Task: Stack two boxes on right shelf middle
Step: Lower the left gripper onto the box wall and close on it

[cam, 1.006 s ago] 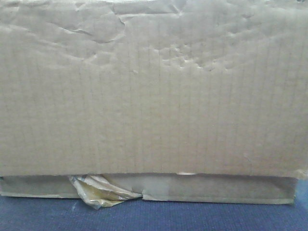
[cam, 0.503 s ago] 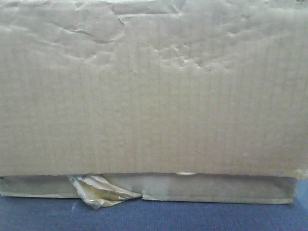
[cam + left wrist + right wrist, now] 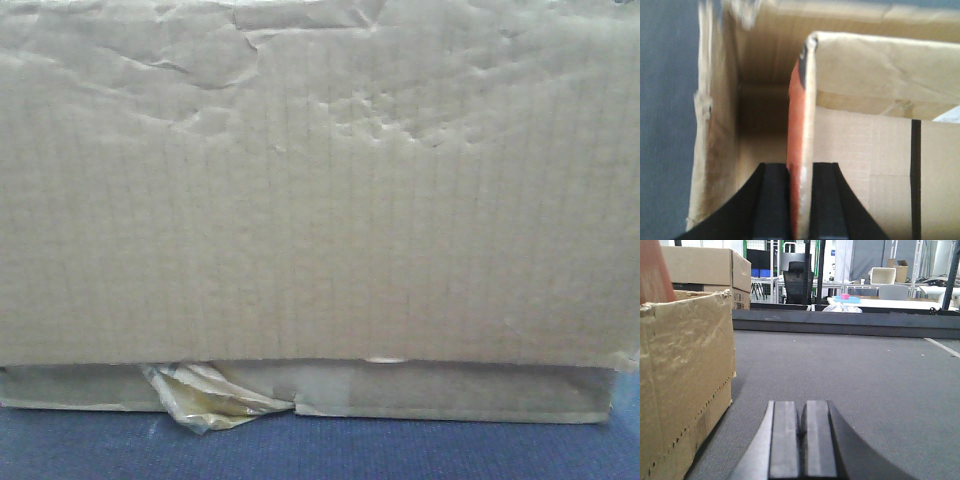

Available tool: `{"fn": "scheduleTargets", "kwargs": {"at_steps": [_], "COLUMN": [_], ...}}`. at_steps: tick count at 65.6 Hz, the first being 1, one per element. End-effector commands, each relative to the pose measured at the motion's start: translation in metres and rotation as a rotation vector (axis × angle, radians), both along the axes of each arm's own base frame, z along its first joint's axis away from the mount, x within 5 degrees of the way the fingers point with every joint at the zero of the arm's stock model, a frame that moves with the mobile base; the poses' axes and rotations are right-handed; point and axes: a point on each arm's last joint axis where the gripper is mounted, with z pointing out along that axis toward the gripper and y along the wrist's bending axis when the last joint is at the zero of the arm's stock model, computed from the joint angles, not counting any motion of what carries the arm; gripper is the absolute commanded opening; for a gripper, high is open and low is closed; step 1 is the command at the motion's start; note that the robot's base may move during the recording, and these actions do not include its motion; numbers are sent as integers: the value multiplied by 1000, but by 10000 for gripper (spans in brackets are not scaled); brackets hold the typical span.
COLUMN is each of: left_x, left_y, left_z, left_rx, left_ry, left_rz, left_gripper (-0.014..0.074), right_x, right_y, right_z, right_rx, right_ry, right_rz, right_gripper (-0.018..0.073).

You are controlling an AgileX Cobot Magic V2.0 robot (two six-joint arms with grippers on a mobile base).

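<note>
Front view: the wall of a cardboard box [image 3: 320, 200] fills the frame, with a yellowish tape scrap [image 3: 215, 400] hanging at its lower edge above a blue surface [image 3: 400, 450]; neither tool shows. Left wrist view: the left tool [image 3: 800, 200] is clamped on an upright flap [image 3: 875, 70] of an open box, one finger on each face. Right wrist view: the right tool [image 3: 802, 435] hangs low over grey floor [image 3: 865, 380], its fingers together and empty, with a near box [image 3: 685, 375] just beside it on the left and a far box [image 3: 705, 270] beyond. The right shelf appears in no view. Judged step: securing the first box. Next, the right tool probably needs a matching grip before any lift.
</note>
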Motion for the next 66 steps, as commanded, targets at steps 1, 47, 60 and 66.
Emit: {"fn": "scheduleTargets", "kwargs": {"at_steps": [1, 47, 60, 66], "left_x": [2, 16, 16, 17], "left_y": [-4, -15, -15, -16], "left_z": [-11, -63, -63, -62], "left_rx": [-22, 17, 18, 13], "left_ry": [-23, 72, 72, 54], "left_rz": [9, -18, -20, -24], "left_gripper": [-111, -91, 201, 299], "right_x": [0, 0, 0, 0], "right_y": [0, 0, 0, 0], "right_z": [2, 2, 2, 2], "right_rx": [2, 2, 2, 2], "right_ry": [-20, -20, -20, -20], "right_rz": [-7, -7, -7, -7], "right_gripper": [-162, -162, -162, -162]}}
